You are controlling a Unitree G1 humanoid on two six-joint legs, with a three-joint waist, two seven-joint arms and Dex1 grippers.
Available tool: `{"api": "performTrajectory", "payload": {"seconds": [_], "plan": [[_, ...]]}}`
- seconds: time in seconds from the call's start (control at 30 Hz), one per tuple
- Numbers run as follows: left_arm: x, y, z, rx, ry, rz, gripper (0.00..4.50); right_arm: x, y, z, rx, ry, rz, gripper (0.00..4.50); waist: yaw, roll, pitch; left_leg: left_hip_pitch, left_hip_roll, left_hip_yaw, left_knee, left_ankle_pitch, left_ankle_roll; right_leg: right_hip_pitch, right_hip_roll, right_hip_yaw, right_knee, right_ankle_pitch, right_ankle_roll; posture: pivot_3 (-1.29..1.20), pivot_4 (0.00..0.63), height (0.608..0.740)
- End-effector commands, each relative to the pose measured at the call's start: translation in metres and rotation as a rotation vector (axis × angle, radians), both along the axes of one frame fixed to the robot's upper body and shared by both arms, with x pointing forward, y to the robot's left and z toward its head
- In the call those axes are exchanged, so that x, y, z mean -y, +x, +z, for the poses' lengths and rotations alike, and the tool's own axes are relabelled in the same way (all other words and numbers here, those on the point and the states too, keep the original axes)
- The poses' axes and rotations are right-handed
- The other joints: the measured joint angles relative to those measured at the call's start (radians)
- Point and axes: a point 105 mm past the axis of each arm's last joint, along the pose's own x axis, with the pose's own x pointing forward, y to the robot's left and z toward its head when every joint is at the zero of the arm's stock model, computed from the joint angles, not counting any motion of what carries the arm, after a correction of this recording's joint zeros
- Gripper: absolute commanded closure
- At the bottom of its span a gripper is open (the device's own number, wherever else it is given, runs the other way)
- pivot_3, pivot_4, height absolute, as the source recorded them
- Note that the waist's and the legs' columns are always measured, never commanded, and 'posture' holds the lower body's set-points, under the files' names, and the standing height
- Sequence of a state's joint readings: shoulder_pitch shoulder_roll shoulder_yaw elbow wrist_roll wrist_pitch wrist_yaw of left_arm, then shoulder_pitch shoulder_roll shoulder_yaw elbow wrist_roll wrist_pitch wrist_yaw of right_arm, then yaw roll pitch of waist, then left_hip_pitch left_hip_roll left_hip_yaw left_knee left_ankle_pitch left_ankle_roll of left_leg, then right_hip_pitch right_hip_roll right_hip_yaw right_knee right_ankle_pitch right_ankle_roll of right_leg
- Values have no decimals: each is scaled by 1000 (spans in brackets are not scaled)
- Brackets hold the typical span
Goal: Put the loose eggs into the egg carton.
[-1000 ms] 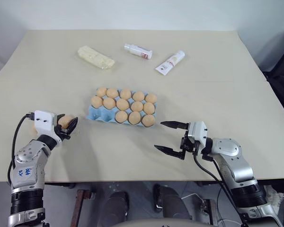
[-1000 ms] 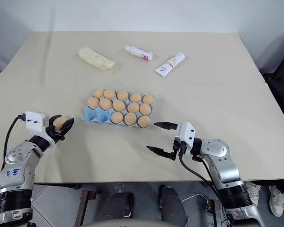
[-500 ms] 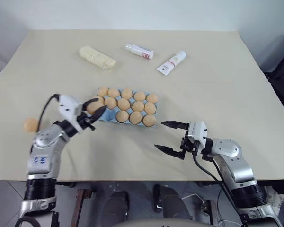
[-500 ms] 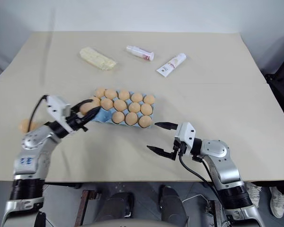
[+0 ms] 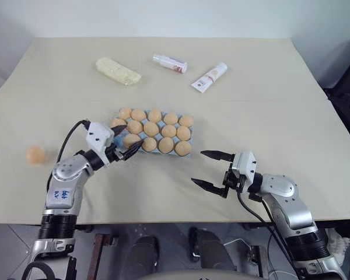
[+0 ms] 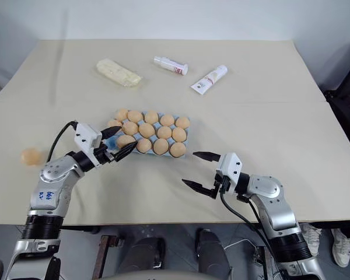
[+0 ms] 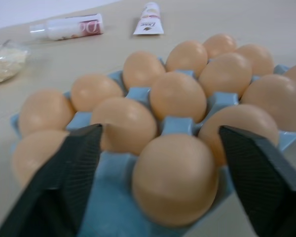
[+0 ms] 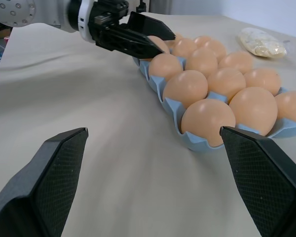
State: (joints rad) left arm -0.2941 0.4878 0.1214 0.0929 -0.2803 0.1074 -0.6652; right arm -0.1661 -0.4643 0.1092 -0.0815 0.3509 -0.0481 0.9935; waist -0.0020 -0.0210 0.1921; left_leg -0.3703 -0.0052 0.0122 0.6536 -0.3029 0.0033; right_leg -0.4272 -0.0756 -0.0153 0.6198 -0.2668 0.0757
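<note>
Spreading its black fingers, your left gripper (image 5: 126, 141) frees a tan egg (image 7: 175, 178) into the light-blue moulded carton's (image 5: 114, 142) front row, beside the empty front-left corner; your right gripper (image 5: 209, 170) waits open.

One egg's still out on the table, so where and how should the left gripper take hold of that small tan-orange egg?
Grip the small tan-orange egg across its rounded middle, coming from above. It lies alone on the beige table, with bare surface all round it, so the open left gripper probably has room to straddle it.

The left forearm (image 5: 63, 195) bears small blue handwritten marks too fine to read, while the printing on the white tube (image 5: 209, 77) and the white bottle (image 5: 170, 63) is partly readable.
</note>
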Motion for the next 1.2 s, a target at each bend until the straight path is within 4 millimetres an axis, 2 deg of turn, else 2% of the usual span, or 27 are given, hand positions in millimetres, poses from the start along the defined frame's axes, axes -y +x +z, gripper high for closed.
{"api": "performTrajectory", "payload": {"seconds": [0.03, 0.13, 0.23, 0.37, 0.5, 0.67, 0.77, 0.87, 1.0, 1.2], "plan": [[-10, -11, 18, 85, -10, 2, 18, -3, -4, 13, 61, 13, 30, 0, -1, 0, 0, 0, 0, 0, 0, 0, 0, 0, 0, 0, 0, 0, 0, 0, 150, 740], [-38, -28, 30, 137, -35, 90, 18, -7, -7, 22, 63, 29, 87, 0, -5, 0, 0, 0, 0, 0, -1, 0, 0, 0, 0, 0, -1, 0, 0, 0, 150, 740], [-67, -50, 29, 132, -43, 195, 18, -14, -13, 30, 67, 39, 172, 0, -10, 0, 0, 0, 1, 0, -2, 0, 0, -1, 0, 0, -1, 0, -1, 0, 150, 740], [-100, -86, 11, 101, -10, 389, 18, -26, -21, 42, 100, 61, 289, 0, -10, 0, 0, 0, 1, -1, -3, 0, 0, 0, -1, 0, -3, -1, -1, 0, 150, 740], [-121, -123, -12, 48, -5, 565, 18, -35, -15, 47, 111, 76, 329, 0, -8, 0, 0, 0, 1, -1, -3, -1, 0, 0, -2, 0, -4, -1, -1, 0, 150, 740], [-148, -160, -32, 7, -59, 781, 18, -40, -4, 51, 138, 109, 300, 0, 3, -2, -1, 0, 1, -2, -3, -1, 0, 0, -2, -1, -5, -2, -3, 0, 150, 740], [-160, -171, -36, 13, -75, 865, 18, -40, 0, 51, 141, 110, 301, 0, 3, -2, -1, 0, 1, -2, -3, -1, 1, 0, -2, -1, -5, -2, -3, 0, 150, 740], [-165, -174, -35, 31, -86, 906, 18, -40, 1, 50, 141, 104, 306, 0, 0, -3, -2, 0, 1, -2, -4, -1, 1, 0, -2, -1, -6, -2, -3, 0, 150, 740], [-181, -157, -23, 90, -172, 958, 18, -39, 1, 48, 137, 86, 313, 0, 3, -3, -2, -1, 1, -3, -5, -1, 1, 0, -2, -3, -7, -1, -3, 0, 150, 740], [-193, -103, -7, 82, -147, 931, 18, -38, 1, 44, 130, 71, 306, 0, 1, -4, -2, 0, 1, -3, -4, -1, 1, 1, -2, -3, -6, -1, -2, 0, 150, 740]]}}
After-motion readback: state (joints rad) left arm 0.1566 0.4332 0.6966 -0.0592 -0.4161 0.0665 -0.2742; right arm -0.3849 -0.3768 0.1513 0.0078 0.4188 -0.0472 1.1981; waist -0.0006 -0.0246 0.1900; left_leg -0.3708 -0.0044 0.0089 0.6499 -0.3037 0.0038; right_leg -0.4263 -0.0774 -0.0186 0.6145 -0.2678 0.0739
